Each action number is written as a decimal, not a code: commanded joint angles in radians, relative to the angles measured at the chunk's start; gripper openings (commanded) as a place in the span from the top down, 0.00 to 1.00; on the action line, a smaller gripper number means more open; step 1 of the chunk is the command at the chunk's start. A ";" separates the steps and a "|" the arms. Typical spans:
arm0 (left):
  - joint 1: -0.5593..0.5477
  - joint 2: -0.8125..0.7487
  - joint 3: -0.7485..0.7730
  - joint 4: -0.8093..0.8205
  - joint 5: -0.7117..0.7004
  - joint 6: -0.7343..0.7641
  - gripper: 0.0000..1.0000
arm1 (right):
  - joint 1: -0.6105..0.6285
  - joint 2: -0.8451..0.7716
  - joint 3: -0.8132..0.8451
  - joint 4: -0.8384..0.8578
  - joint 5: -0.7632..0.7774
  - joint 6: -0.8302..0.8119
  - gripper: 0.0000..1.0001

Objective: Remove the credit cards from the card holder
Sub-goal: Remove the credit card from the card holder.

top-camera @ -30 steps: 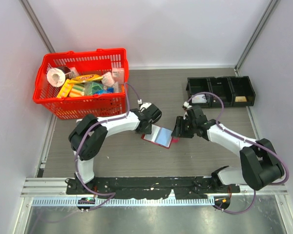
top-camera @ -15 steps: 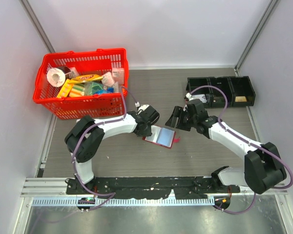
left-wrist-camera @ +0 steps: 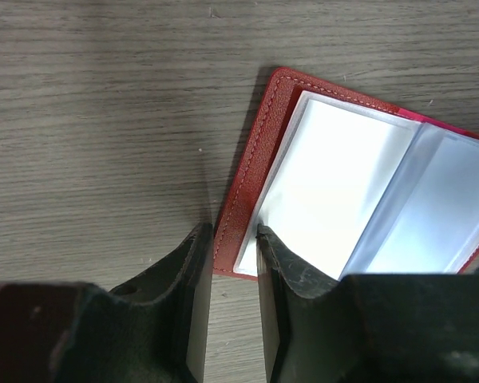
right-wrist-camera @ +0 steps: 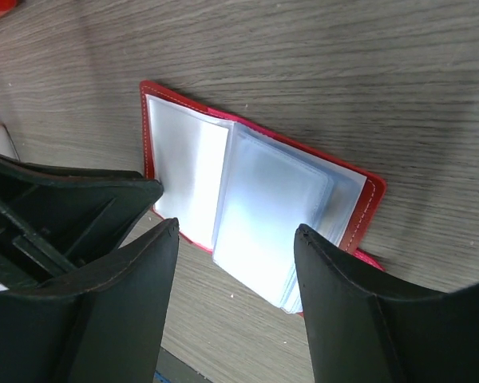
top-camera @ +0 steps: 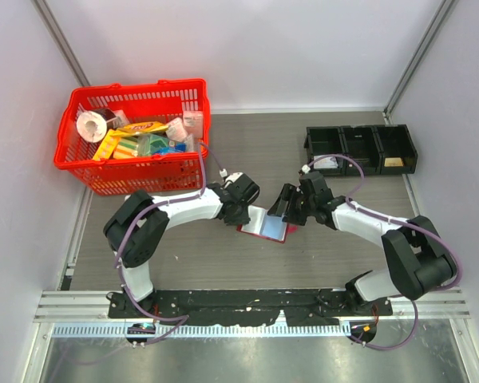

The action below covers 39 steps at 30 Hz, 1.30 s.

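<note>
Clenching the left tool [left-wrist-camera: 229, 233] on the edge of the holder [left-wrist-camera: 261, 132] to pin it open on the worktop [left-wrist-camera: 104, 120], hovering the released right tool [right-wrist-camera: 238, 229] over the sleeves [right-wrist-camera: 273, 199], likely to draw cards.

**Left arm** [top-camera: 184, 206]: elbow folded out to its own left, forearm angled inward toward the body's midline.
**Left gripper** [left-wrist-camera: 230, 239]: pointed steeply downward. Jaws stood narrowly parted; whether they clamped could not be told.
**Right arm** [top-camera: 367, 226]: elbow folded out to its own right, forearm stretched low and inward.
**Right gripper** [right-wrist-camera: 235, 239]: tilted downward, facing the left gripper and near it. Jaws stood wide apart, fingers [right-wrist-camera: 124, 311] gripping nothing.
</note>
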 commanded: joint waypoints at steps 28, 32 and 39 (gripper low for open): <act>-0.002 -0.006 -0.011 0.053 0.082 -0.012 0.70 | 0.037 0.090 -0.015 0.164 -0.081 0.047 0.43; -0.002 -0.012 -0.027 0.079 0.095 -0.012 0.70 | 0.075 0.116 0.044 0.193 -0.112 0.046 0.43; 0.000 -0.053 -0.063 0.108 0.074 -0.026 0.65 | 0.161 0.167 0.176 0.175 -0.141 0.007 0.43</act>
